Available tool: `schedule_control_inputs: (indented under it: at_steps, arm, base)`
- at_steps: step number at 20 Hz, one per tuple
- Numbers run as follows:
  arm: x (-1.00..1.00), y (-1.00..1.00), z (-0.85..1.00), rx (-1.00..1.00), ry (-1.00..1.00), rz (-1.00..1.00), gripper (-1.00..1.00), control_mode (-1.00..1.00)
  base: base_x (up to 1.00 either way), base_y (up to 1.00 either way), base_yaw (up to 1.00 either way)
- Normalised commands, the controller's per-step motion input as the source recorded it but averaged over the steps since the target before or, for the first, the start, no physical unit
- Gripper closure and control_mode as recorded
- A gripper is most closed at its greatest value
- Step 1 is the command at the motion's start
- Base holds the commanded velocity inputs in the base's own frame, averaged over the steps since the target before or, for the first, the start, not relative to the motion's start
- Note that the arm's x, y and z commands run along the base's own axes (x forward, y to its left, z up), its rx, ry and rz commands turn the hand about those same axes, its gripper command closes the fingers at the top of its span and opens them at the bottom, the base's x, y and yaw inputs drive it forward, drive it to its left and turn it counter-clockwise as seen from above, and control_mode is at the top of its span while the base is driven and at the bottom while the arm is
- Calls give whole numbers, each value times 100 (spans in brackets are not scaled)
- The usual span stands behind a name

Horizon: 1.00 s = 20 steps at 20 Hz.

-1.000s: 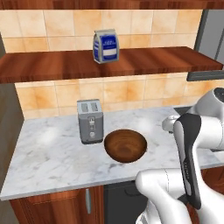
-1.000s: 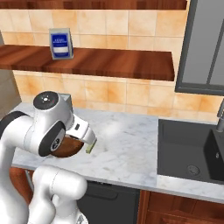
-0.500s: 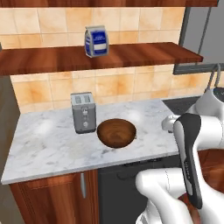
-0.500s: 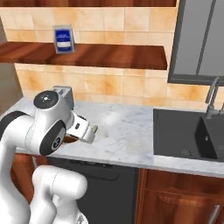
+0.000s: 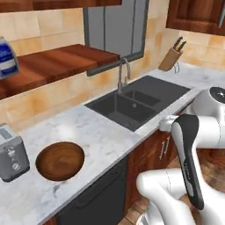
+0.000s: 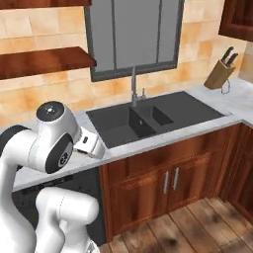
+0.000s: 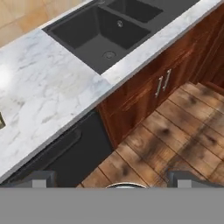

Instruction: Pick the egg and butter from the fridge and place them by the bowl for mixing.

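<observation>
On the marble counter (image 5: 101, 136), far to my left, sits the bowl (image 5: 59, 160), just beside the silver toaster (image 5: 12, 152). The dark sink (image 6: 148, 118) is in front of me. From the hand camera, the gripper (image 7: 111, 179) looks down past the counter edge at the wood floor (image 7: 175, 140); its two tips stand wide apart with nothing between them. I think I am partway through, looking for the fridge, with the butter already by the bowl but no egg in sight. Next I need to drive on until I find it.
</observation>
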Motion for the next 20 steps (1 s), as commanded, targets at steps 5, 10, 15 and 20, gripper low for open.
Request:
schedule_control_inputs:
  at_steps: [5, 10, 15, 20]
  arm:
    - [0, 0, 0, 0, 0, 0, -100, 100]
    - [0, 0, 0, 0, 0, 0, -100, 100]
    - [0, 0, 0, 0, 0, 0, -100, 100]
    - [0, 0, 0, 0, 0, 0, -100, 100]
  base:
    - [0, 11, -97]
    - [0, 10, -97]
    - [0, 10, -97]
    - [0, 9, -98]
